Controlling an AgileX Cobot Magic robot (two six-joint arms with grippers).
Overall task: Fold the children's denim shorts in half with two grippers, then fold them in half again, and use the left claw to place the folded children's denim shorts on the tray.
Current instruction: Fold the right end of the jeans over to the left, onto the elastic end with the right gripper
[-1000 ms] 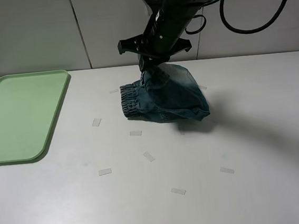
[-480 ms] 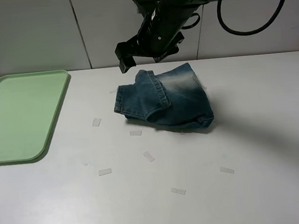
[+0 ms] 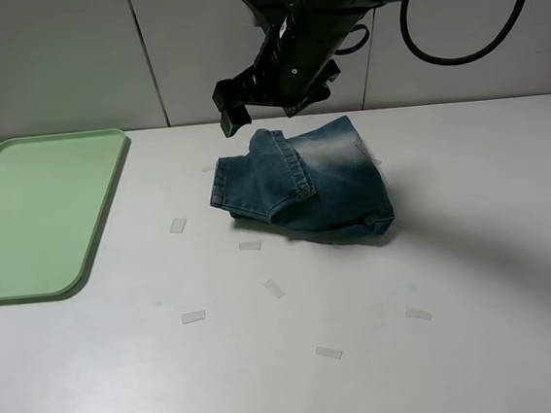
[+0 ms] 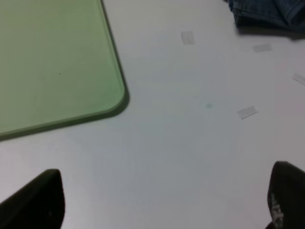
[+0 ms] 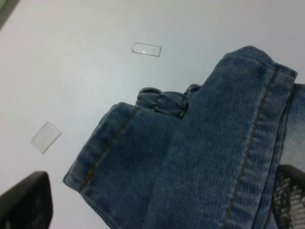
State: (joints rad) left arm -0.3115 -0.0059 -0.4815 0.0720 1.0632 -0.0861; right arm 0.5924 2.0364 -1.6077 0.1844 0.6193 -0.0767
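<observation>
The children's denim shorts (image 3: 305, 189) lie folded in a loose heap on the white table, right of centre. They also show in the right wrist view (image 5: 200, 157), and just at the edge of the left wrist view (image 4: 267, 12). My right gripper (image 3: 268, 110) hovers well above the far left edge of the shorts. Its fingers (image 5: 24, 200) stand wide apart and hold nothing. My left gripper (image 4: 162, 202) is open and empty, well above bare table near the tray's corner; the exterior view does not show it. The pale green tray (image 3: 32, 210) lies at the far left and is empty, as the left wrist view (image 4: 52, 62) also shows.
Several small clear tape strips (image 3: 193, 317) are scattered on the table around and in front of the shorts. A pale panelled wall (image 3: 57, 62) stands behind the table. The right arm's black cable (image 3: 465, 47) loops above the back right.
One second ago the right gripper held the shorts' edge lifted. It has let go, and the shorts have dropped into a folded heap. Nothing has moved in the last half second.
</observation>
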